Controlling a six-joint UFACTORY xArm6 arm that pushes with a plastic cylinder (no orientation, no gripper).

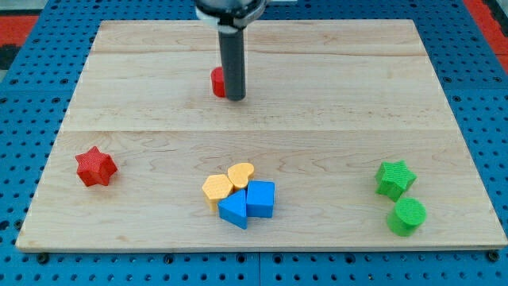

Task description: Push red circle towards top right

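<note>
The red circle (217, 82) lies on the wooden board (333, 95) in the upper middle, mostly hidden behind my rod. My tip (236, 98) rests on the board right against the red circle's right side, a little toward the view's bottom of it. Only the circle's left part shows.
A red star (95, 166) sits at the left. A yellow hexagon (217, 187), a yellow heart (240, 174), a blue cube (260, 199) and a blue triangular block (233, 210) cluster at bottom middle. A green star (394, 177) and a green cylinder (406, 215) sit at bottom right.
</note>
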